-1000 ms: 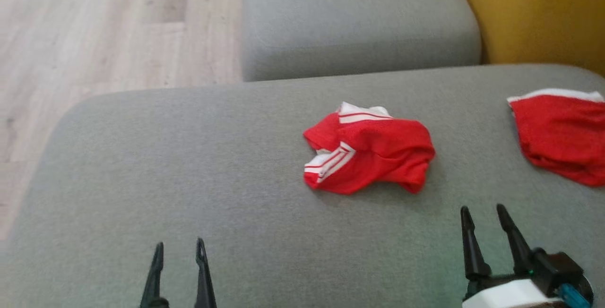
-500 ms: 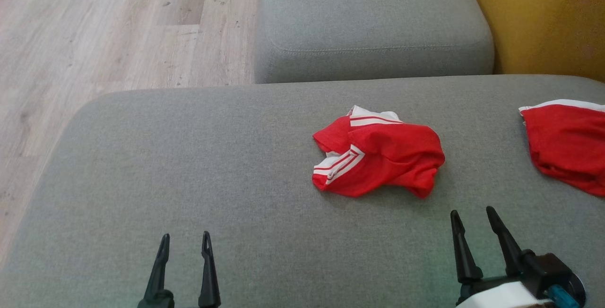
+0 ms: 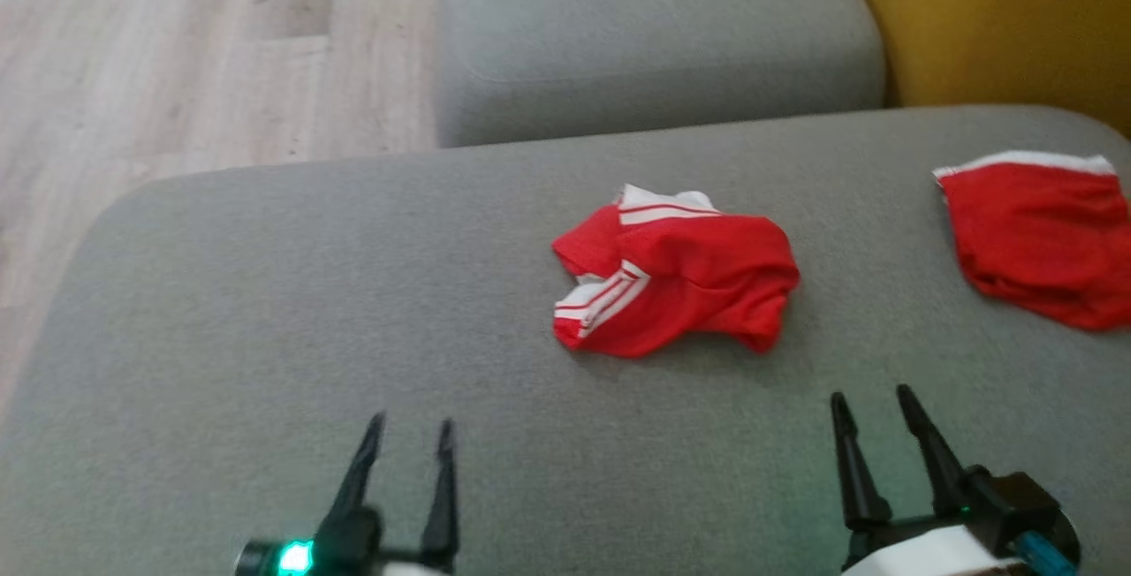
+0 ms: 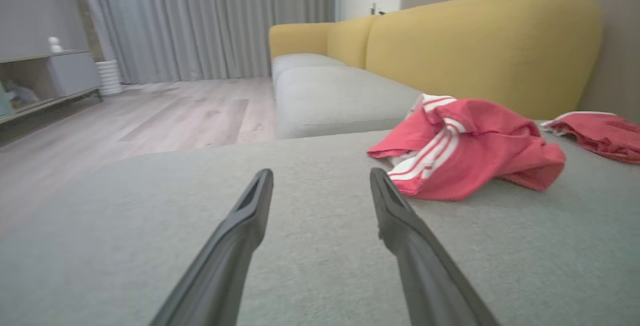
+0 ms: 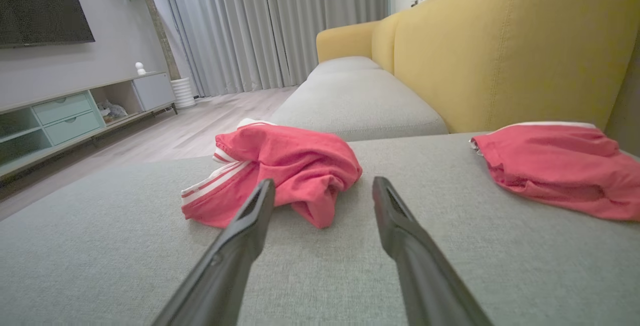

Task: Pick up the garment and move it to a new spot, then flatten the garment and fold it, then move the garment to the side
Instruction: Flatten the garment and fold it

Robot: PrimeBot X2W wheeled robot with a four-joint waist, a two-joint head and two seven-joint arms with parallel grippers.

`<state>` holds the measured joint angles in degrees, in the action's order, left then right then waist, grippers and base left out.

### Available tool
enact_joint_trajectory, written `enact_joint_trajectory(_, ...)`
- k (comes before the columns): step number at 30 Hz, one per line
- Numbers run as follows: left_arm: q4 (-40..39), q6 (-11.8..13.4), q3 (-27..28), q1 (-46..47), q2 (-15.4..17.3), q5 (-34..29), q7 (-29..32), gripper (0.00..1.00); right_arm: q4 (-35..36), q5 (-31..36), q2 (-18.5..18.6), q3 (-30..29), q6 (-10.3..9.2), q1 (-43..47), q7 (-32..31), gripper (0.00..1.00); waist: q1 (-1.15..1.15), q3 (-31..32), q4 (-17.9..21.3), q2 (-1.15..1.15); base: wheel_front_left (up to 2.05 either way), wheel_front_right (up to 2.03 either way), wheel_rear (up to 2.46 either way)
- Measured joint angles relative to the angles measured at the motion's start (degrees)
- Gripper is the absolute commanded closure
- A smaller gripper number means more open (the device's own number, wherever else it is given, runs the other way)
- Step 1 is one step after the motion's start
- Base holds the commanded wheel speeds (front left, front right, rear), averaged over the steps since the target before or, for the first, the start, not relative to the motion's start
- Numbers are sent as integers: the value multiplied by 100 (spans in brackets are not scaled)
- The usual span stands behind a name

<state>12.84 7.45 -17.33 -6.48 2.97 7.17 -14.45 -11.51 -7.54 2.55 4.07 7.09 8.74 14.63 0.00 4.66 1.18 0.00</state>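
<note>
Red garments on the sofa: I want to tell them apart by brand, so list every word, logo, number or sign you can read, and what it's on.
None can be read.
The crumpled garment shows only white stripes, no lettering.
The second garment shows only a white edge band.
The dark screen on the wall is blank.
</note>
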Motion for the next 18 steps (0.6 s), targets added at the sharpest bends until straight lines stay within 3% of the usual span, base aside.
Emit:
enact_joint_trajectory(12, 2197, -446, -1078, 2181, -32, 293, 0, 0, 249, 103, 2, 271, 0, -445, 0, 0, 1, -705, 863, 0, 0, 0, 0)
enact_joint_trajectory(18, 2757, -391, -1077, 2887, -45, 405, 0, 0, 261, 179, 2, 298, 0, -699, 0, 0, 1, -1168, 1311, 0, 0, 0, 0)
